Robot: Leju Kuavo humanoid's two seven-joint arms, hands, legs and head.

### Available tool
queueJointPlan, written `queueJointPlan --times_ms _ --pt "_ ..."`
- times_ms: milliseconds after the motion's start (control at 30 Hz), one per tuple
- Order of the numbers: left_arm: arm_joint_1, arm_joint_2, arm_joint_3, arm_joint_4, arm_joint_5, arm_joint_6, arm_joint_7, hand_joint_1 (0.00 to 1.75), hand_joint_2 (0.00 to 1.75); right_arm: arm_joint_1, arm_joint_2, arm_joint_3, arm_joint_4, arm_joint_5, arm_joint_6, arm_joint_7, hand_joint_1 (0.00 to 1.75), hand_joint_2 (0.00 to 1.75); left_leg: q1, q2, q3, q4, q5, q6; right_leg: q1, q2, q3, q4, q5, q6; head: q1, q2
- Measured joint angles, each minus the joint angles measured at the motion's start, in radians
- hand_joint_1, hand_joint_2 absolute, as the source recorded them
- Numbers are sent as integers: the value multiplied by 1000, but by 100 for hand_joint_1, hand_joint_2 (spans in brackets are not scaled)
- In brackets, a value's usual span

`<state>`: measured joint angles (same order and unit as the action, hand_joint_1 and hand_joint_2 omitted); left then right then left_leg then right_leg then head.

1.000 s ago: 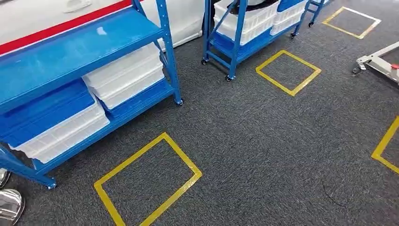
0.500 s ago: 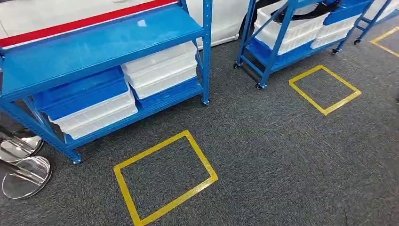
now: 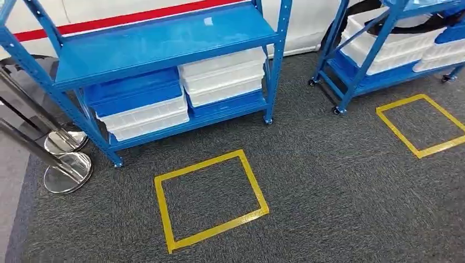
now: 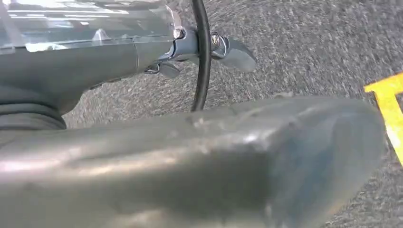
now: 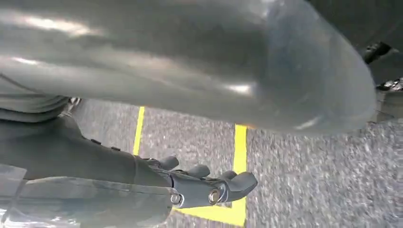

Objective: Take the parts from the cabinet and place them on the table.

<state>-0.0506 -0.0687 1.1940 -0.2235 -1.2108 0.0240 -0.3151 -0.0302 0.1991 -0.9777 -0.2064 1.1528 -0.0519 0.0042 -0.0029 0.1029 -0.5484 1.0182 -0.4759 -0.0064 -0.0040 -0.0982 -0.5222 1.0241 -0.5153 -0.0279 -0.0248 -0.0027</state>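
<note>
While both arms hang low over the grey carpet, the left hand [image 4: 209,52] and right hand [image 5: 209,183] hold nothing, fingers loosely apart, and the blue rack [image 3: 164,41] with white bins [image 3: 222,76] stands ahead, slightly left, nearer the left hand.

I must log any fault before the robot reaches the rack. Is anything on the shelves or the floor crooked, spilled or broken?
Nothing stands out. The white and blue bins sit stacked squarely on the blue rack, and the yellow tape square on the carpet looks whole.
</note>
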Motion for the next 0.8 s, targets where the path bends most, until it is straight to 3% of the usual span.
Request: queueJointPlan --times_ms 133,167,200,233,267,300,333,367,400,467,500,533,633,700,733,800 --pt "4 0 0 0 0 -2 -1 0 0 -7 0 0 0 0 6 0 0 0 -5 -50 -5 -7 9 17 -1 -38 14 -8 -3 21 0 0" --pt "6 -1 1 0 0 -4 -3 0 0 -7 0 0 0 -3 8 0 0 0 11 -61 9 -22 21 26 -5 -13 16 -2 -11 31 0 0" --pt "6 -2 1 0 0 -5 -5 0 0 -4 -1 -1 0 -8 9 0 0 0 10 -66 9 -26 24 30 -7 54 6 24 -31 36 0 0" --pt "3 -2 1 0 0 -5 -9 0 0 -4 -1 -3 0 -14 9 0 0 0 10 -74 6 -26 27 35 -8 83 -25 81 -69 35 0 0" --pt "0 -2 1 0 0 -6 -11 0 0 -3 -1 -8 0 -16 8 0 0 0 10 -83 4 -26 28 36 -9 93 -70 168 -111 37 0 0" --pt "0 -2 1 0 0 -6 -12 0 0 -2 -1 -11 0 -16 8 0 0 0 9 -92 2 -25 28 36 -9 96 -109 242 -137 39 0 0" --pt "1 -2 1 0 0 -5 -12 0 0 -2 -1 -11 0 -16 8 0 0 0 8 -99 2 -24 27 37 -9 96 -139 289 -141 41 0 0" --pt "2 -2 1 0 -1 -3 -12 0 0 -1 -1 -12 0 -18 8 0 0 0 8 -106 4 -23 26 36 -10 96 -145 287 -119 42 0 0" --pt "2 -2 1 0 -1 -3 -12 0 0 -1 -1 -13 0 -18 8 0 0 0 9 -112 6 -21 24 36 -11 96 -131 245 -79 42 0 0" --pt "2 -3 1 0 -1 -3 -12 0 0 -1 -2 -16 0 -18 8 0 0 0 10 -122 9 -15 18 29 -13 97 -70 95 15 40 0 0" --pt "2 -3 2 0 -3 -2 -12 0 0 0 -2 -19 0 -18 8 0 0 0 9 -125 4 -8 12 23 -14 101 -44 25 37 36 0 0" --pt "1 -3 2 0 -4 -1 -12 0 0 -2 -2 -21 0 -18 8 0 0 0 3 -129 0 4 4 14 -8 103 -40 13 25 31 0 0" --pt "2 -3 2 0 -7 5 -13 0 0 -3 -2 -26 0 -18 8 0 0 0 7 -128 1 -4 -1 -3 -2 103 -40 14 20 13 0 0" --pt "2 -7 2 0 -8 6 -13 0 0 -2 -2 -26 0 -19 8 0 0 0 10 -122 0 22 -16 -13 -11 98 -31 2 26 1 0 0" --pt "1 -8 2 0 -8 8 -14 0 0 -2 -2 -27 0 -19 8 0 0 0 11 -116 -23 67 -46 -17 -12 97 -30 1 24 -4 0 0" --pt "0 -7 2 0 -8 14 -14 0 0 -1 -2 -28 0 -20 9 0 0 0 14 -111 -108 233 -127 -26 -9 93 -27 1 19 -10 0 0"
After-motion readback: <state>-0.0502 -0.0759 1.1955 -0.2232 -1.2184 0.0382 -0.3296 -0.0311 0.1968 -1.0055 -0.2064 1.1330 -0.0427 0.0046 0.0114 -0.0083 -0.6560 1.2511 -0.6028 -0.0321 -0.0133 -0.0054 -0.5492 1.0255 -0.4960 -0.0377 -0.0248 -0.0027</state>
